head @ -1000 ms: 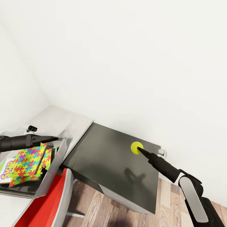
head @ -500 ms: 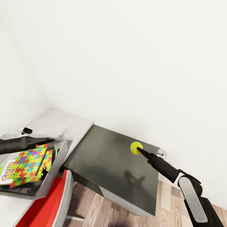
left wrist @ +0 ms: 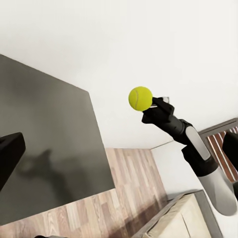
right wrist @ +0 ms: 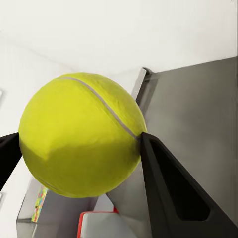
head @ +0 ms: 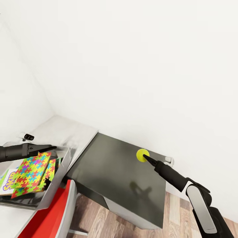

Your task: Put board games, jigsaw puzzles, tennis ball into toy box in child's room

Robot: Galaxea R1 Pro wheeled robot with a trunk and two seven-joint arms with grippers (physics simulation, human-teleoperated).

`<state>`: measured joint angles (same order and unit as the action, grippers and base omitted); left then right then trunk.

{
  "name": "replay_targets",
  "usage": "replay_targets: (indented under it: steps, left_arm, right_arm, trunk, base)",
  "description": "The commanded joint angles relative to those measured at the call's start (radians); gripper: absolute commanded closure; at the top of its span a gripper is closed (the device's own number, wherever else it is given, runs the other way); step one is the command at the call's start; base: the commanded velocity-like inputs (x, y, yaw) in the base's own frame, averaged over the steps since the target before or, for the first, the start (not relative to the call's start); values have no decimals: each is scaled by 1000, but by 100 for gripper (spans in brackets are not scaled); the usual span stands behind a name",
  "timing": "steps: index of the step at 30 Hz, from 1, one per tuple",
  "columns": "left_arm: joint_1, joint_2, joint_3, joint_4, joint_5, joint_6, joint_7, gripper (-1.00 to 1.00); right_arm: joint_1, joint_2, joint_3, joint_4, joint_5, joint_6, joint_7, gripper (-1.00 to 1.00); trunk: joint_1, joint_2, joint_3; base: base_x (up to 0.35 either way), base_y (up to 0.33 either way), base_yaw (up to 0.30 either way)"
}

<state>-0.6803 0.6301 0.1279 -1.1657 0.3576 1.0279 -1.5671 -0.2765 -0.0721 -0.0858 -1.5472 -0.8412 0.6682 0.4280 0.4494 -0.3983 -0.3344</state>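
Observation:
My right gripper (head: pixel 145 158) is shut on the yellow-green tennis ball (head: pixel 142 155), held in the air above the far right of a dark table (head: pixel 112 172). Up close the tennis ball (right wrist: pixel 82 141) sits between two black fingers (right wrist: pixel 166 188). It shows as well from the other arm, tennis ball (left wrist: pixel 140 97) at the right gripper (left wrist: pixel 154 105). At the left stands the grey toy box (head: pixel 61 172), with two jigsaw puzzles (head: pixel 31 165) lying on a board game (head: pixel 6 181) inside. My left gripper (head: pixel 53 148) hovers open over the box.
A red chair (head: pixel 49 215) stands below the toy box, at the dark table's left corner. A light grey tabletop (head: pixel 69 132) runs into the wall corner. White walls rise behind. Wood-plank floor (head: pixel 178 215) lies below.
The camera has shifted a little. My left gripper drew back slightly to the left over the toy box. The right gripper holds the tennis ball in nearly the same spot.

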Motion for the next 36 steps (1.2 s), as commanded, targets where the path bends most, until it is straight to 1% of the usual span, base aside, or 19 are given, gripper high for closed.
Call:
replay_targets:
  steps: [1,6,16,36]
  left_arm:
    - [-1,0,-1,0,0,11,-4,-100]
    - [0,0,0,0,0,11,-4,-100]
    - [-1,0,-1,0,0,9,-4,-100]
    - [1,0,0,0,0,9,-4,-100]
  right_arm:
    - [-1,2,-1,-1,-2,8,-3,100]
    - [-1,6,0,-1,7,8,-3,100]
    - [0,8,1,-2,8,8,-2,100]
    - [-1,8,4,-2,8,8,-2,100]
  trunk:
    - [1,-2,0]
    - [1,-2,8]
    - [1,-2,25]
    - [1,-2,58]
  base:
    - [0,-26,0]
    - [0,-84,0]
    - [0,-154,0]
    - [0,2,0]
